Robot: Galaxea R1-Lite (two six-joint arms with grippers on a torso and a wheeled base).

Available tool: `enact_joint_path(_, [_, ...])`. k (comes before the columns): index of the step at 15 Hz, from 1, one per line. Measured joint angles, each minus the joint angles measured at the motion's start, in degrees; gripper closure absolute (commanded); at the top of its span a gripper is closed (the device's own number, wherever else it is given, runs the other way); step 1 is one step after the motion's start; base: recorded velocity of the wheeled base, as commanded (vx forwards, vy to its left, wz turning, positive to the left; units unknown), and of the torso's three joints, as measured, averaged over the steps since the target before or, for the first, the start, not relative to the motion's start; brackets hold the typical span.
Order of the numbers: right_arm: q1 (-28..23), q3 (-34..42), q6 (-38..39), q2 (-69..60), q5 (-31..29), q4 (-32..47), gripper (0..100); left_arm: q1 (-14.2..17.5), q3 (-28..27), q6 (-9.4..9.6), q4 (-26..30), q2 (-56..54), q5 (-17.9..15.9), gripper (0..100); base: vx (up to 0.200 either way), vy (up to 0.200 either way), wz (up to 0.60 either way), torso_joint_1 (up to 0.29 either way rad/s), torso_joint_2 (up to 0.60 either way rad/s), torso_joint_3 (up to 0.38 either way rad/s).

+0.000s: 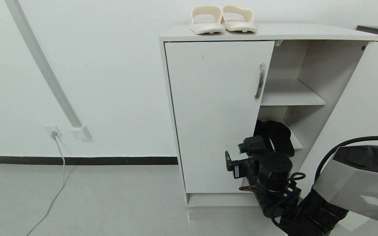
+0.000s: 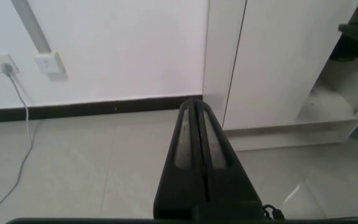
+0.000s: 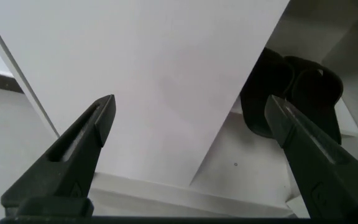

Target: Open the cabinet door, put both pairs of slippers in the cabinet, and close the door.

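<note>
A white cabinet (image 1: pixel 215 114) stands against the wall, its left door shut and its right door (image 1: pixel 363 98) swung open. A cream pair of slippers (image 1: pixel 223 19) rests on the cabinet top. A black pair of slippers (image 1: pixel 279 136) (image 3: pixel 291 93) lies on a low shelf inside the open half. My right gripper (image 1: pixel 258 146) (image 3: pixel 190 102) is open and holds nothing. It sits just outside the opening, by the shut door's free edge, close to the black pair. My left gripper (image 2: pixel 196 109) is shut with nothing in it, low above the floor left of the cabinet (image 2: pixel 272 62).
The shut door carries a metal handle (image 1: pixel 260 81). A bare upper shelf (image 1: pixel 290 96) shows inside. On the wall to the left are a socket with a grey cable (image 1: pixel 54 132) (image 2: pixel 17 99) and a slanted conduit (image 1: pixel 41 62). Tiled floor (image 1: pixel 110 196) lies open on the left.
</note>
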Motion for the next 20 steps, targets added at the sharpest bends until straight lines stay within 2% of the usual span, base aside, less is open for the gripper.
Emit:
enact_joint_path(9, [0.05, 0.07, -0.06, 0.4, -0.05, -0.17, 0, 0.05, -0.02, 0.0, -0.11, 0.0, 0.0, 100, 0.0, 0.0, 0.0, 0.094, -0.48, -0.348])
enact_joint_path(20, [0.05, 0.07, -0.09, 0.68, -0.07, -0.22, 0, 0.05, -0.02, -0.02, -0.09, 0.0, 0.0, 100, 0.0, 0.0, 0.0, 0.181, -0.49, -0.314])
